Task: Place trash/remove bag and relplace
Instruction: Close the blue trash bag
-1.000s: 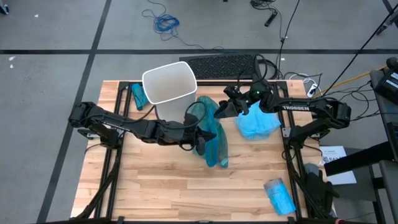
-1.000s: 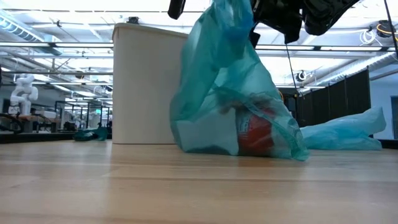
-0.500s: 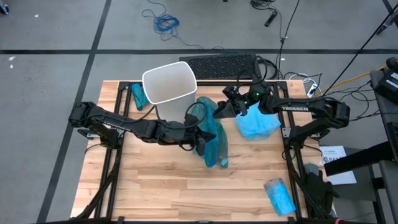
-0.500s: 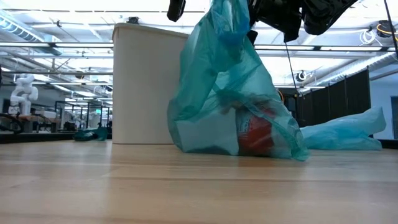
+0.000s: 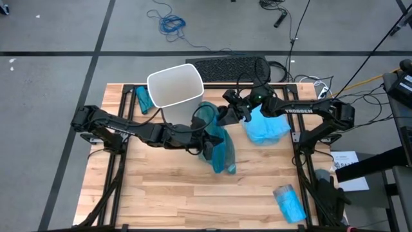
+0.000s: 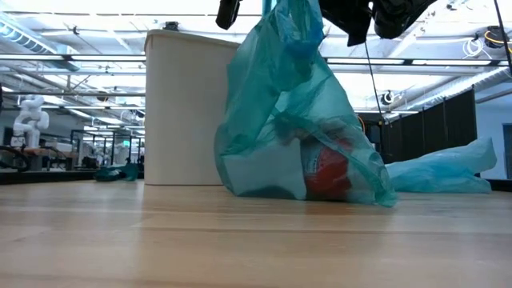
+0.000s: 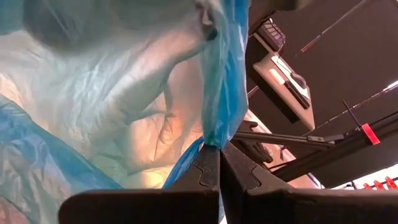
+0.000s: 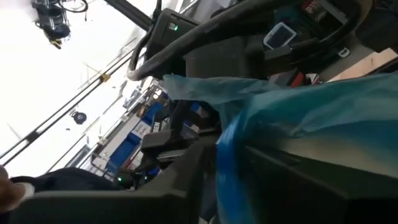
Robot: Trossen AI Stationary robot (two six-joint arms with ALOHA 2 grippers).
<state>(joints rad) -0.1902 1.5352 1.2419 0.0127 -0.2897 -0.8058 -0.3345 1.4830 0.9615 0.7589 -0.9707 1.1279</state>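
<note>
Your left gripper (image 5: 205,131) was pressed tight on the rim of the teal bag (image 5: 219,138). In the left wrist view its fingers (image 7: 208,171) pinched a fold of the thin plastic between them. Your right gripper (image 5: 225,115) was at the other side of the bag's mouth, at about 1 o'clock from the left one. In the right wrist view the bag's edge (image 8: 230,146) ran between its fingers, which were close together, but you could not tell for sure whether they pinched it.

The bag stood on the tabletop (image 5: 167,193) near the middle, held up by its top. In the low view the trash lay at the bottom of the bag (image 6: 296,136): a red-and-white bottle (image 6: 328,172) and a pale flat thing (image 6: 260,176) beside it.

The white bin (image 5: 175,87) stood at about 11 o'clock from the bag, just beside it. A light blue bag (image 5: 267,127) lay at 3 o'clock from the teal one. A crumpled blue wad (image 5: 288,201) lay far off at 5 o'clock, by the tabletop's edge. A small teal bundle (image 5: 142,98) lay at 9 o'clock from the bin.
</note>
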